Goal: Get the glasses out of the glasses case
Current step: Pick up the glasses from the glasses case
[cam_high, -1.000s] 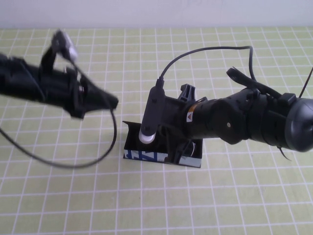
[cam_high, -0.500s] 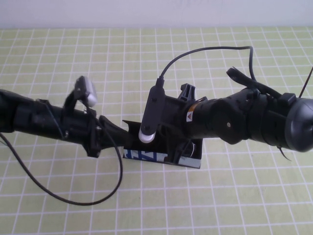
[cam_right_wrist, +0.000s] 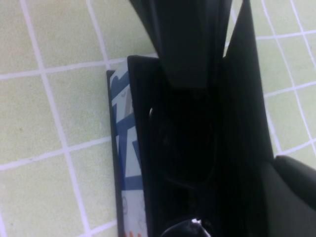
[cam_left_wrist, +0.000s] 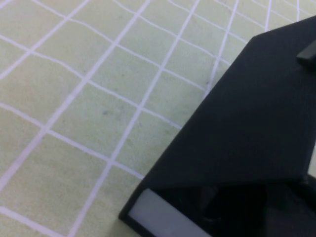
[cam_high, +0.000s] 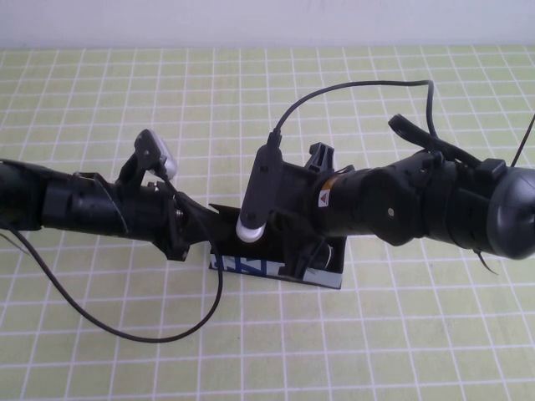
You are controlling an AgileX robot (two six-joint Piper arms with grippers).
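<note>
The glasses case (cam_high: 251, 267) lies at the table's middle, open, with its white, blue-marked front toward me and its lid upright. My right gripper (cam_high: 294, 251) is shut on the lid, one finger (cam_right_wrist: 294, 187) behind it. In the right wrist view the glasses (cam_right_wrist: 185, 143) lie dark inside the case (cam_right_wrist: 126, 163). My left gripper (cam_high: 207, 230) is at the case's left end, its tapered shut tip (cam_right_wrist: 190, 74) reaching over the open box. The case's black panel (cam_left_wrist: 256, 108) fills much of the left wrist view.
A green mat with a white grid (cam_high: 376, 351) covers the table. The left arm's cable (cam_high: 125, 330) loops over the mat in front of that arm. The right arm's cable (cam_high: 351, 83) arcs above the case. A pale wall runs along the far edge.
My left arm has swung from the far left toward the case and lowered, its tip now at the case's left end. The right arm and the case have not moved.
</note>
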